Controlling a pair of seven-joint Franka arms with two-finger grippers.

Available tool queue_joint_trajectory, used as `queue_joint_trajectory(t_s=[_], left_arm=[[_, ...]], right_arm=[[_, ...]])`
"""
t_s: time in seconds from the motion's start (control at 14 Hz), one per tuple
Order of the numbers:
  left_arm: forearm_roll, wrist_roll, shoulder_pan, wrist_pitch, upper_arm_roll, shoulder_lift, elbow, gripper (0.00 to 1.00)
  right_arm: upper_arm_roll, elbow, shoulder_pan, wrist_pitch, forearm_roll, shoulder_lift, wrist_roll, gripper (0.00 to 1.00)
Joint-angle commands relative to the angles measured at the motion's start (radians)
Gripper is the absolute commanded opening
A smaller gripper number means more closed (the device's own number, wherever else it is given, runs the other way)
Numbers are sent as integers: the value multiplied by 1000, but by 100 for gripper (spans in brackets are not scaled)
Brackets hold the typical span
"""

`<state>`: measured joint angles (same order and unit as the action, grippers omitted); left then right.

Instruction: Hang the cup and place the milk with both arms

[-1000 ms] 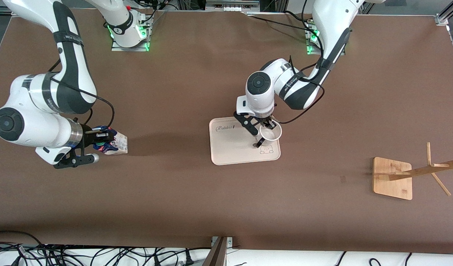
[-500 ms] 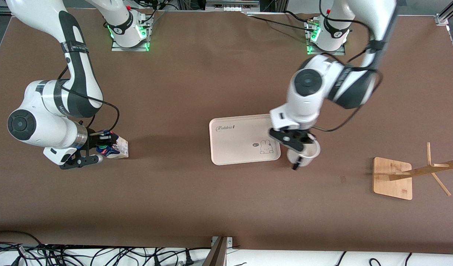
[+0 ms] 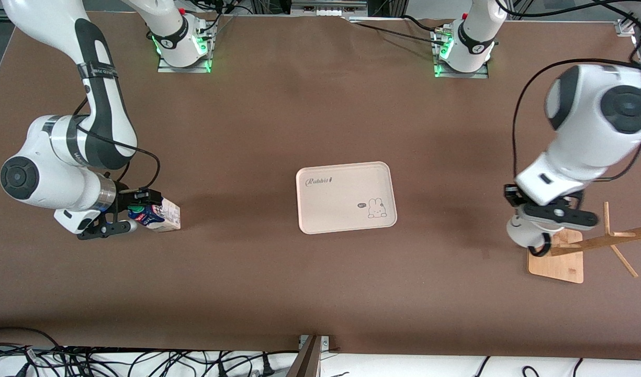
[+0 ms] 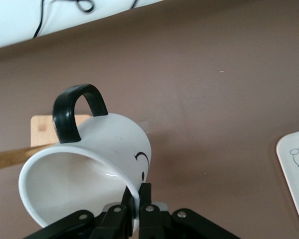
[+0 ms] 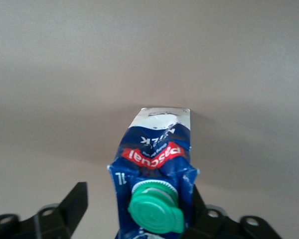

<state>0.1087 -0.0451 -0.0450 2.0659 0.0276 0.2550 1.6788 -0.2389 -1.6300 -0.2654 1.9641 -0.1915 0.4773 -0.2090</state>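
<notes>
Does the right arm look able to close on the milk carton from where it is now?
Probably yes. The right claw already straddles the milk carton, open, one finger clear of the carton's side with a gap showing. Nothing else stands near the carton on the table.

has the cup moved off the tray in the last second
Yes. The left claw has carried the cup from above the tray to the wooden rack.

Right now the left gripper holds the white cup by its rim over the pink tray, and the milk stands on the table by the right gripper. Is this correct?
Not quite. The left gripper does hold the cup by its rim, but over the wooden rack's base, not over the tray, as the front view shows. The milk does stand on the table by the right gripper.
</notes>
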Motion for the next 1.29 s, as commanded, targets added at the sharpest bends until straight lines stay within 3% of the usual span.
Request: queue_joint_trajectory(t_s=[0.0, 0.43, 0.86, 1.0, 1.21], left_arm=[[-101, -86, -1, -4, -89, -23, 15, 0], [-156, -111, 1, -105, -143, -22, -79, 0], [-182, -117, 2, -164, -176, -25, -76, 0], [-182, -162, 2, -164, -192, -25, -79, 0], [-182, -211, 2, -158, -193, -23, -82, 0]], right_arm=[[4, -30, 6, 1, -22, -29, -23, 100], [-2, 21, 11, -82, -19, -75, -27, 100], [-46, 244, 11, -378, 26, -89, -24, 100], [-54, 312, 11, -437, 96, -91, -30, 100], [-59, 390, 12, -501, 116, -91, -27, 100]])
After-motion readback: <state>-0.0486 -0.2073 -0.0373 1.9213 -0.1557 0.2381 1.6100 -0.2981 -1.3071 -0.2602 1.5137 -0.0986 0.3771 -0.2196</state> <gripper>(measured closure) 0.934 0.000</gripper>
